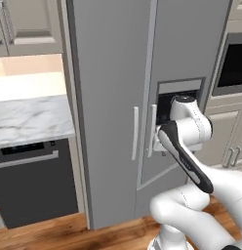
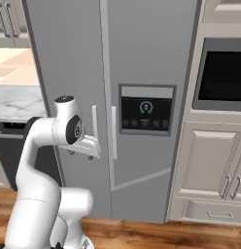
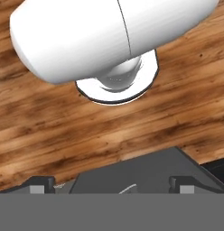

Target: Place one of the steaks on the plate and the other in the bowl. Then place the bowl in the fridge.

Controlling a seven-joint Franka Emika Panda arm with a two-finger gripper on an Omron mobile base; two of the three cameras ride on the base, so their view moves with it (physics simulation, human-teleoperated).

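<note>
Claw: the two-finger claw [image 3: 111,186] points down at the floor in the hand view, its two small dark tips [image 3: 41,182] set wide apart — released, nothing between them.
Hand: in the right base view the white hand [image 2: 86,145] juts forward from the bent arm, just in front of the fridge doors at handle height.
Under the claw: brown wooden plank floor [image 3: 50,131], with a dark grey edge [image 3: 150,169] low in the hand view.
Fridge: the tall grey two-door fridge [image 1: 108,73] stands straight ahead of the arm, both doors closed.
Fridge handles: two slim vertical light handles [image 2: 113,132] flank the seam between the doors; the hand is near the left one, contact cannot be told.
Dispenser: a dark panel with small round controls [image 2: 146,113] is set in the right door.
Left of the fridge: a white marbled worktop [image 1: 30,117] over a black appliance front with a long grey handle [image 1: 30,180].
Right of the fridge: a black wall oven window [image 2: 223,75] above beige cabinet doors [image 2: 205,160].
</note>
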